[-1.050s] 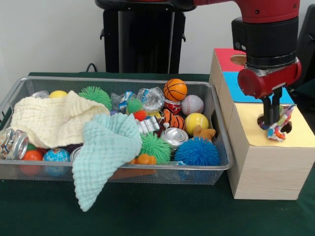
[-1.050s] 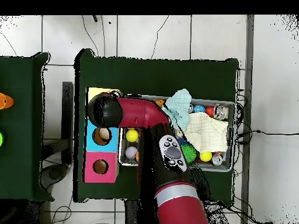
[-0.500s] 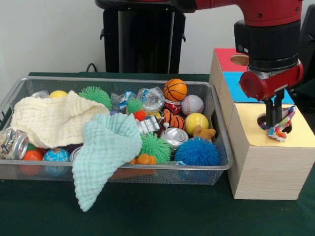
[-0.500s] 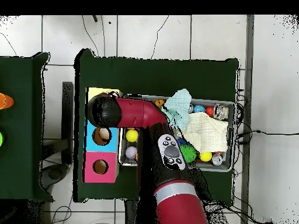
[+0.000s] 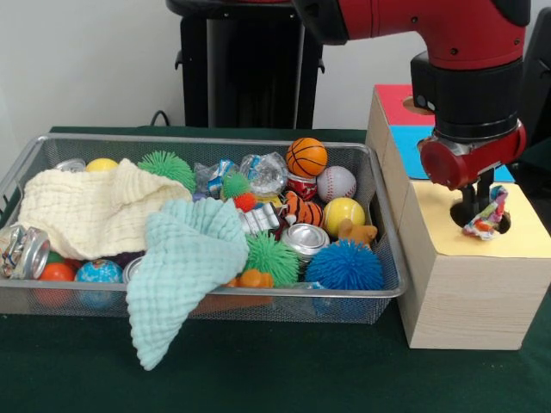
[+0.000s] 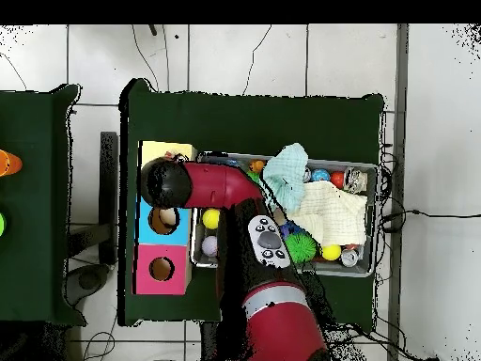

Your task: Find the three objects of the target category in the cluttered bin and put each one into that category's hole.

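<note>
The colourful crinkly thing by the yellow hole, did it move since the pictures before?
Yes. The end effector has come down a little toward the yellow hole, and the colourful wrapper moved with it, so it now hangs at the hole's rim. Whether it is gripped or just caught, I cannot tell. The wire bin, cloths and balls stayed put.

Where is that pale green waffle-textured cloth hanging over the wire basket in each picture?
Front view: the pale green waffle cloth drapes over the metal mesh bin's near rim, left of centre.
Overhead view: the cloth lies at the bin's top edge, spilling over it.
Shared landmark: the cream waffle cloth beside it.
</note>
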`<act>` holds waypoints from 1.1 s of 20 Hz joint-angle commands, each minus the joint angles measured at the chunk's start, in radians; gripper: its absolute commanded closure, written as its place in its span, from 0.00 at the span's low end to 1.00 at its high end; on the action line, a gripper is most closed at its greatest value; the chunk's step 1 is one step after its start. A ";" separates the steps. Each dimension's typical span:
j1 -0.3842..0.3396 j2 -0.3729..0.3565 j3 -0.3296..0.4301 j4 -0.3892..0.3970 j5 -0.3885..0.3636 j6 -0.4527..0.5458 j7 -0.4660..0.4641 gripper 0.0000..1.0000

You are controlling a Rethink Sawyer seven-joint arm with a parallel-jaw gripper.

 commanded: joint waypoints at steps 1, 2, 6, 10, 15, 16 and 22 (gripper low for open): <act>-0.001 0.086 -0.020 0.079 -0.075 -0.084 0.159 1.00; -0.003 0.088 -0.019 0.081 -0.078 -0.095 0.158 1.00; -0.014 0.112 -0.013 0.084 -0.100 -0.154 0.145 1.00; -0.027 0.133 -0.007 0.069 -0.135 -0.187 0.118 1.00; -0.066 0.175 0.010 0.023 -0.243 -0.272 0.040 1.00; -0.072 0.179 0.013 0.016 -0.256 -0.274 0.032 1.00; -0.105 0.172 0.046 0.013 -0.285 -0.239 0.031 1.00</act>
